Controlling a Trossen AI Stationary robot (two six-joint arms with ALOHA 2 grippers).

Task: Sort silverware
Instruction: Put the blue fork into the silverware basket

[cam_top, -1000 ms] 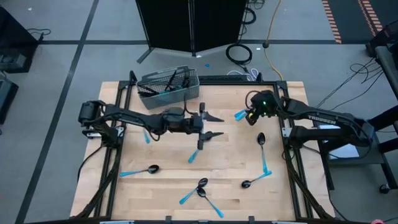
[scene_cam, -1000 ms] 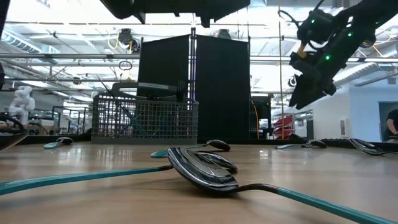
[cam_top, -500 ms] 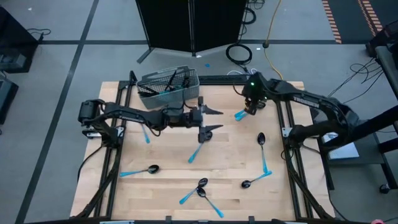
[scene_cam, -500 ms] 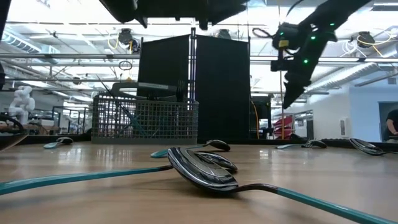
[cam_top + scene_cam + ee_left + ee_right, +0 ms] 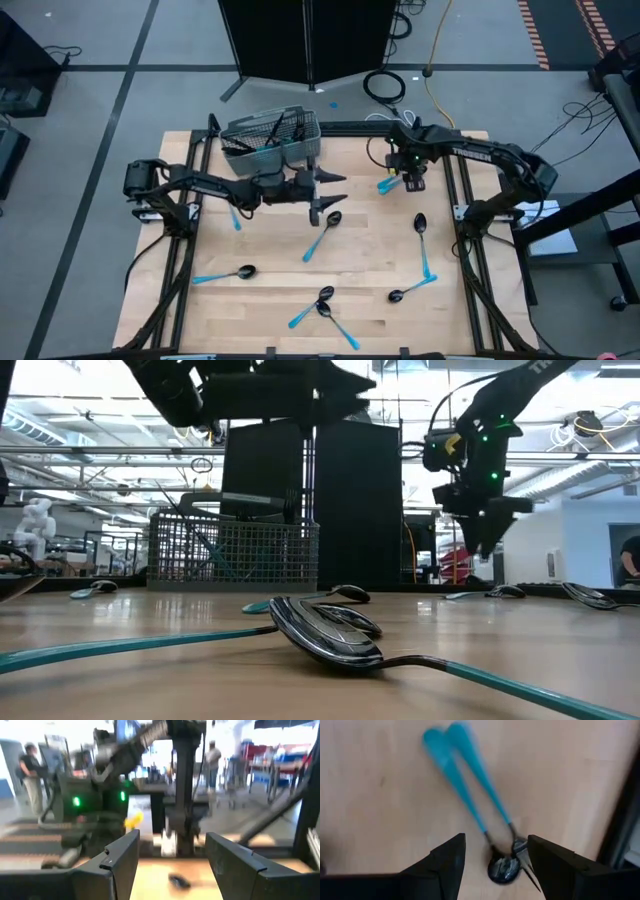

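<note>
The silverware, pieces with light-blue handles and dark heads, lies scattered flat on the wooden table. My right gripper points down, open, just above a spoon and a fork lying side by side at the far right, touching neither. My left gripper hovers open near the table's middle, pointing toward the right edge, with nothing between its fingers. A spoon lies just on its near side. Two crossed spoons lie close to the low camera.
A grey wire-mesh basket holding several pieces stands at the far edge, left of the middle. More pieces lie at the near left, near middle and right. Dark frame rails run along both sides.
My right gripper has swung toward the far edge, rolled and tipped from a slant to pointing down over the pair at the far right. My left gripper has drifted toward the far edge and the basket and sunk a little. No piece has moved.
</note>
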